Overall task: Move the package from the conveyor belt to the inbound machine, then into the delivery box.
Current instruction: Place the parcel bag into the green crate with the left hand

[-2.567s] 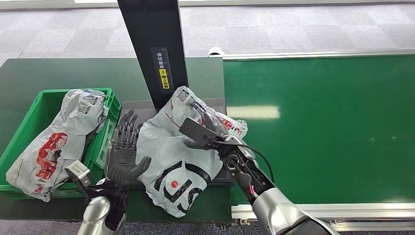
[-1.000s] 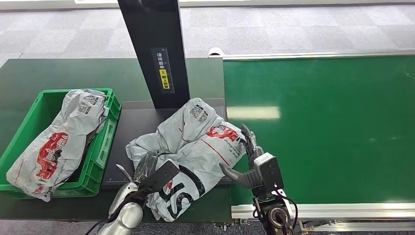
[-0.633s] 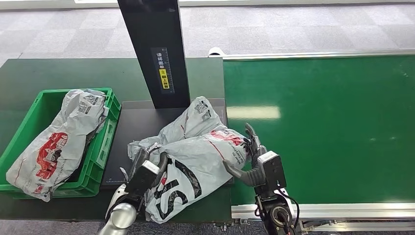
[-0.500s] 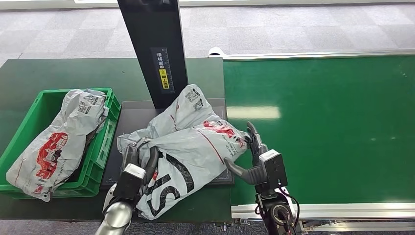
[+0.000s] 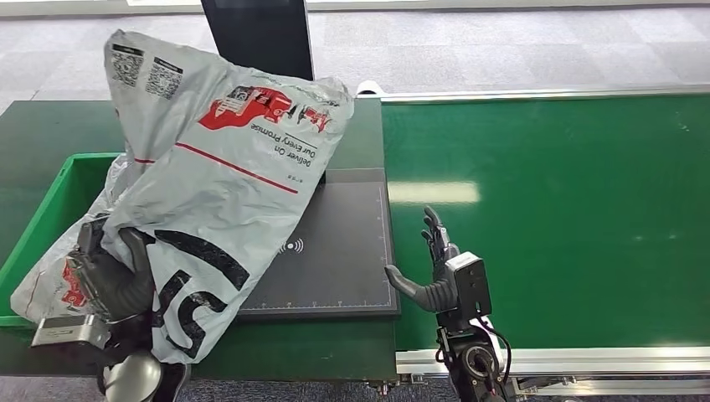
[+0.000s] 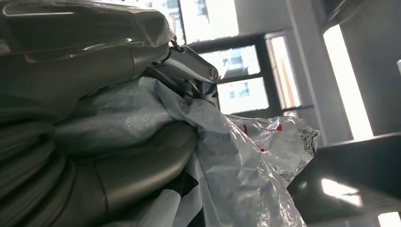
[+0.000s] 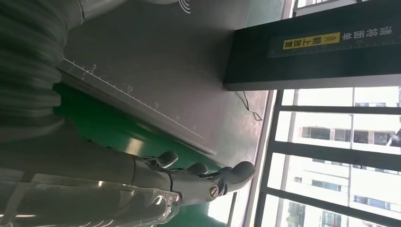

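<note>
Gripping the package (image 5: 218,159) – "Deliver On Every Promise" – left robot hand (image 5: 113,276); right robot hand (image 5: 435,272) open

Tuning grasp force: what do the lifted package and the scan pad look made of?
Package: thin grey plastic film, likely a poly mailer; it creases, sags and shows a slight sheen where the left hand grips it. Pad: rigid, flat, matte dark panel with printed ruler marks, probably plastic or coated metal; can't tell which.
</note>
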### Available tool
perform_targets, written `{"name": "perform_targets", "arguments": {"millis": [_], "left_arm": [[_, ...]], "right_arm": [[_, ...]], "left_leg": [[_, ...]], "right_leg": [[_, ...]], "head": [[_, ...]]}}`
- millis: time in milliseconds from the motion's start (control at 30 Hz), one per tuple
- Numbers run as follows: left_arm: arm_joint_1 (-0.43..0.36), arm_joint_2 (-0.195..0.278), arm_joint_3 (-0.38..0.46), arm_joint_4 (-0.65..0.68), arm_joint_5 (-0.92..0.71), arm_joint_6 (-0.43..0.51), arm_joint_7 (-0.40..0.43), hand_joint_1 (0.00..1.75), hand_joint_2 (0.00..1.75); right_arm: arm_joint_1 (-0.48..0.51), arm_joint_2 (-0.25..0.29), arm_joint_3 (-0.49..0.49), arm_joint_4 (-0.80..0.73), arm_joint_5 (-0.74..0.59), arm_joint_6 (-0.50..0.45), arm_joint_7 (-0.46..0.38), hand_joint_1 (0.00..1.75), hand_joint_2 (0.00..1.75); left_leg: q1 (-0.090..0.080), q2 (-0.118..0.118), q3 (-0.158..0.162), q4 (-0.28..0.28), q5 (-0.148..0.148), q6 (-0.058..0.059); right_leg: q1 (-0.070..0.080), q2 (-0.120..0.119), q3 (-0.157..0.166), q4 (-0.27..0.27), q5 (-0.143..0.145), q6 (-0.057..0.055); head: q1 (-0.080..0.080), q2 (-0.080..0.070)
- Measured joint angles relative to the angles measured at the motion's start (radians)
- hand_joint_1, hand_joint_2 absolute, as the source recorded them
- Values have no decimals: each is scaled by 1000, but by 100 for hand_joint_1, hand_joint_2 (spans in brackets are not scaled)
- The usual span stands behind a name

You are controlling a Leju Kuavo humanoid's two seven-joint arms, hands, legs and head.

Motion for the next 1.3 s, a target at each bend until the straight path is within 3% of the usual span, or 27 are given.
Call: {"name": "perform_targets", "arguments": {"millis": [100,233,467,533,600,733,800,1133,1300], "left_arm": [[10,16,16,-66,-130,84,0,175,175],[14,-17,159,-91,-474,113,0,175,175],[9,-62,318,-89,-563,116,7,175,175],[-6,-68,353,-68,-608,117,59,175,175],[-33,-60,394,-20,-655,113,178,175,175],[-103,7,465,148,-677,32,482,175,175],[-140,44,504,261,-671,-19,570,175,175],[-269,138,586,589,-673,-105,654,175,175],[-347,170,598,736,-701,-214,716,175,175]], "right_arm": [[-2,1,0,9,-6,-1,-7,0,175],[4,1,0,14,-15,-8,-16,0,175],[11,1,0,14,-16,-9,-17,0,175],[11,1,0,14,-16,-10,-17,0,175],[12,1,0,14,-16,-11,-17,0,175],[13,0,-1,14,-16,-16,-15,0,175],[14,0,-1,14,-16,-18,-13,0,175],[16,0,-1,14,-15,-18,-8,0,175],[16,0,-1,14,-8,-16,3,0,175]], "left_leg": [[0,0,0,0,0,0],[0,0,0,0,0,0],[0,1,1,0,0,0],[0,0,1,0,0,0],[0,1,1,0,0,0],[1,1,2,0,0,-1],[1,2,2,-1,1,-1],[1,3,2,0,1,-1],[1,-1,5,-1,1,-1]], "right_leg": [[0,0,0,0,0,0],[0,0,0,0,0,0],[0,0,0,0,0,0],[0,0,0,0,0,0],[0,0,0,0,0,0],[1,1,0,0,0,0],[2,2,0,0,0,-1],[1,2,1,0,0,-1],[1,0,5,0,0,-1]], "head": [[0,0],[0,0],[0,0],[0,0],[0,0],[0,0],[0,0],[0,0],[0,0]]}}
